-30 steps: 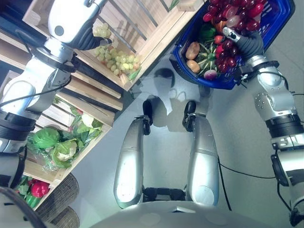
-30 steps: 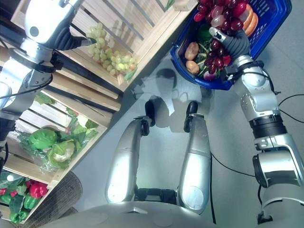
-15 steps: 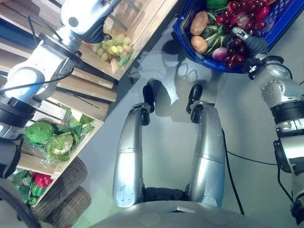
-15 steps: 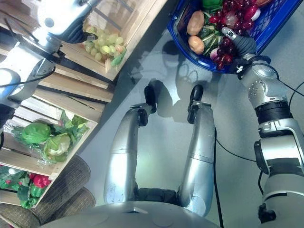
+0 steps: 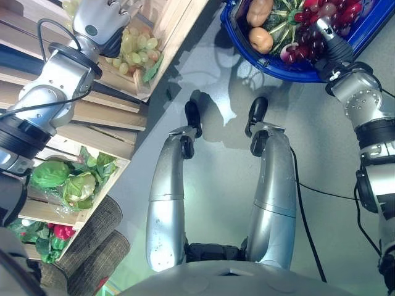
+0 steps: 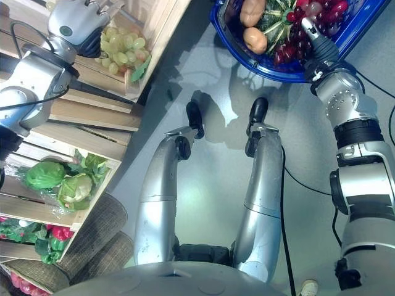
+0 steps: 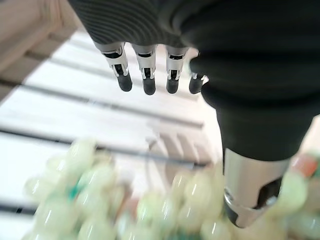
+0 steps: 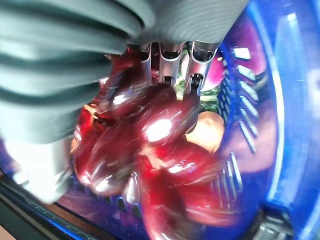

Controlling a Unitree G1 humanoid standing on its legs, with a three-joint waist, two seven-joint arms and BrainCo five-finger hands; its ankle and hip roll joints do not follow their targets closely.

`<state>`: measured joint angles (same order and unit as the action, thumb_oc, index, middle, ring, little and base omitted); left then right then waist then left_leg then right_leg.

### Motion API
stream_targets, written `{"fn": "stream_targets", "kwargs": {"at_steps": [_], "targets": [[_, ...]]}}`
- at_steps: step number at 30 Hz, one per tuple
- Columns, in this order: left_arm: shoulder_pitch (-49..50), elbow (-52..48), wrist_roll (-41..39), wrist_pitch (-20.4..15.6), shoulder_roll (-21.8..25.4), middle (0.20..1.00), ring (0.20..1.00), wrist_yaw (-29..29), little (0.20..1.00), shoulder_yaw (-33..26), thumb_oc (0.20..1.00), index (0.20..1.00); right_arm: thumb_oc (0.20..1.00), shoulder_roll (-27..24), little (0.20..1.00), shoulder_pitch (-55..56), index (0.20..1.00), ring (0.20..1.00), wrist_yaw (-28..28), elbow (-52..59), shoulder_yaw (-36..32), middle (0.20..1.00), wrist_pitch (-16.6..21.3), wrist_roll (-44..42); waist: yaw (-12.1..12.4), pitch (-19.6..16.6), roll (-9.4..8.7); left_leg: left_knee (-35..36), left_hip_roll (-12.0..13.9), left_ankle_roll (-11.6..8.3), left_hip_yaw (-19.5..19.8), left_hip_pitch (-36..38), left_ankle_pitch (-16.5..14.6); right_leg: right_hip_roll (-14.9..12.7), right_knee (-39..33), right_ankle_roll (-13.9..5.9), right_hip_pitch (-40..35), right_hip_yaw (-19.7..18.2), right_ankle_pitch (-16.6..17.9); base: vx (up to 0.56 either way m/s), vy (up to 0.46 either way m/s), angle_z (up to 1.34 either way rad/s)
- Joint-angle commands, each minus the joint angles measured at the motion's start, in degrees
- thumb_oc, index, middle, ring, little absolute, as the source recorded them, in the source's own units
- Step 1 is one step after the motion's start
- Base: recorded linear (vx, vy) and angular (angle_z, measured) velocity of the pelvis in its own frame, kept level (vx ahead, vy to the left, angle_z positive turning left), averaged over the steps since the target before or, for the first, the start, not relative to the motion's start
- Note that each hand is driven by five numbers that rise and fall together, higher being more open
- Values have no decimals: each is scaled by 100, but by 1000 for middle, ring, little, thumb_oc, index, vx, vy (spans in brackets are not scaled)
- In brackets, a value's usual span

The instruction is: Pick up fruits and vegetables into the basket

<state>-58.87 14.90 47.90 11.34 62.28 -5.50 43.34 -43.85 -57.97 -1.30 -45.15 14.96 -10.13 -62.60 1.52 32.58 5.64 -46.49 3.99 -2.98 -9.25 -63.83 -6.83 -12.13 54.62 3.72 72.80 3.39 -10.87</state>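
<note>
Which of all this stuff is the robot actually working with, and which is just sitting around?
In the job:
blue plastic basket
dark red grapes
pale green grapes
left hand
right hand

Lying about:
green cabbages
red peppers
woven baskets

Bright, even overhead light falls on my workspace. The grey floor (image 5: 216,160) carries soft-edged shadows and a pale sheen. In my right wrist view, white highlights glare on the red grapes (image 8: 160,145), which are smeared. In my left wrist view, the green grapes (image 7: 100,200) lie out of focus.
</note>
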Motion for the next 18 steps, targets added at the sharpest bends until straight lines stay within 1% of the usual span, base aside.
{"fn": "stream_targets", "kwargs": {"at_steps": [1,3,4,5,8,12,14,18], "targets": [[258,140,-281,569,-303,1000,1000,346,1000,-326,1000,1000,1000,-465,1000,-251,1000,1000,-15,179,10,1000,326,71,-186,-278,983,621,-197,182,-153,270,-281,214,-106,-456,-358,207,-407,-18,26,-3],[295,199,-309,662,-307,1000,1000,479,1000,-323,1000,1000,1000,-491,1000,-237,1000,1000,-58,239,8,1000,333,226,-199,-278,982,663,-195,183,-165,300,-263,222,-151,-455,-379,208,-388,-6,22,-1],[382,295,-349,855,-315,1000,1000,670,1000,-291,1000,1000,1000,-529,1000,-186,1000,1000,-104,376,30,1000,393,379,-220,-278,977,711,-188,180,-182,329,-238,232,-199,-459,-397,208,-365,-8,47,-2],[430,354,-400,967,-299,1000,1000,811,1000,-289,1000,1000,1000,-562,1000,-138,1000,1000,-142,469,22,1000,420,386,-235,-278,972,737,-184,177,-197,351,-229,233,-234,-464,-414,206,-352,-14,61,-2],[574,555,-762,1155,-286,1000,1000,914,1000,-244,1000,1000,1000,-602,1000,-10,1000,1000,-269,735,-32,1000,524,313,-285,-278,970,821,-171,167,-240,438,-209,240,-357,-477,-486,195,-308,-12,52,-5],[722,831,-1044,1249,-322,1000,1000,830,1000,-253,1000,1000,1000,-600,1000,240,1000,1000,-515,1144,-179,1000,718,177,-352,-278,957,900,-166,156,-280,491,-186,269,-447,-499,-514,161,-277,-5,66,-7],[866,1049,-1478,1402,-458,1000,1000,655,1000,-309,1000,1000,1000,-508,1000,512,1000,1000,-558,1539,-342,1000,882,96,-423,-278,926,964,-153,151,-324,529,-175,301,-548,-513,-531,132,-242,-8,78,-21],[1050,1347,-1574,1357,-645,1000,1000,278,1000,-433,1000,1000,1000,-372,1000,910,1000,1000,-690,2179,-555,1000,1104,122,-520,-278,855,1040,-124,156,-373,552,-162,349,-645,-538,-533,81,-206,-8,49,-14]]}}
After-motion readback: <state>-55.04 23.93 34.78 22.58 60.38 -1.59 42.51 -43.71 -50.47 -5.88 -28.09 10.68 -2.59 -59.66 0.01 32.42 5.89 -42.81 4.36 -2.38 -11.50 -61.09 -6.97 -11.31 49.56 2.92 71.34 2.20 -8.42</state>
